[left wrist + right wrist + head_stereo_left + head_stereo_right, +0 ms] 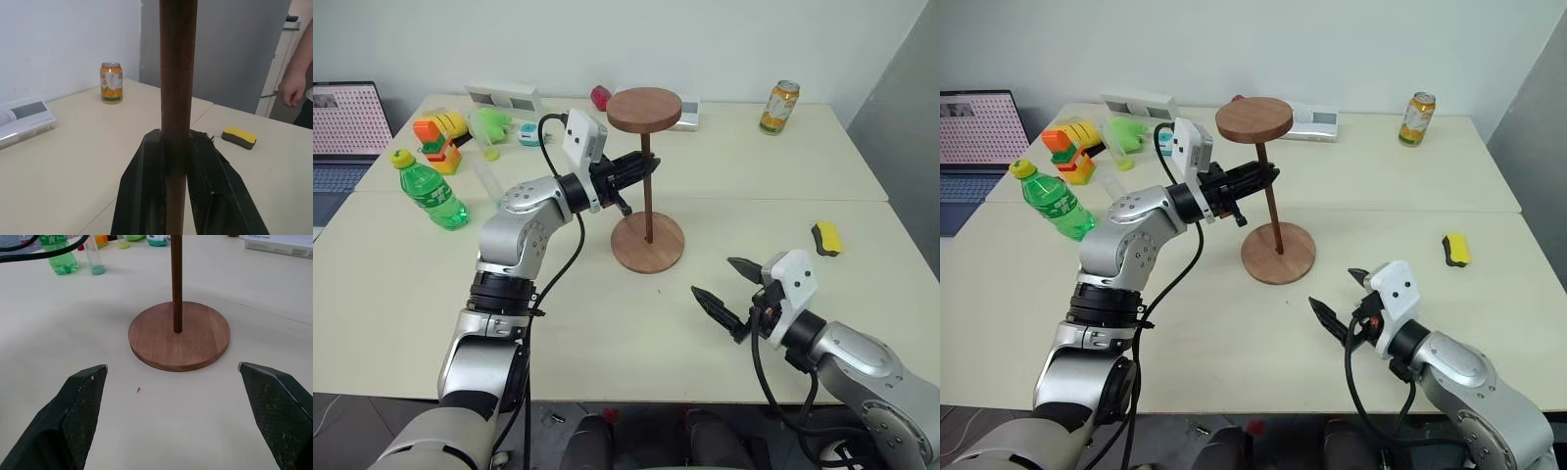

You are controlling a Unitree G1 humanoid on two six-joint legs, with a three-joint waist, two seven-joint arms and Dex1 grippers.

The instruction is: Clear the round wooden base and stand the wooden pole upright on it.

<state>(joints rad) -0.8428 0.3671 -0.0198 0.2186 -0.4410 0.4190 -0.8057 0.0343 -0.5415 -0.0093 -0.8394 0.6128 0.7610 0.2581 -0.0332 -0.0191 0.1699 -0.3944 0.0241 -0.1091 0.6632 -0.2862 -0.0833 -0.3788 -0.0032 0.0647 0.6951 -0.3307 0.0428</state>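
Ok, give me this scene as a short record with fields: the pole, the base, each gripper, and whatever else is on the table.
pole: wooden pole upright, lower end in the centre of the base, disc end on top
base: round wooden base flat on the table, nothing else on it
left gripper: left gripper shut on the pole's shaft, above mid-height
right gripper: right gripper open, low over the table, apart from the base, facing it
other items: green bottle, orange can, yellow sponge
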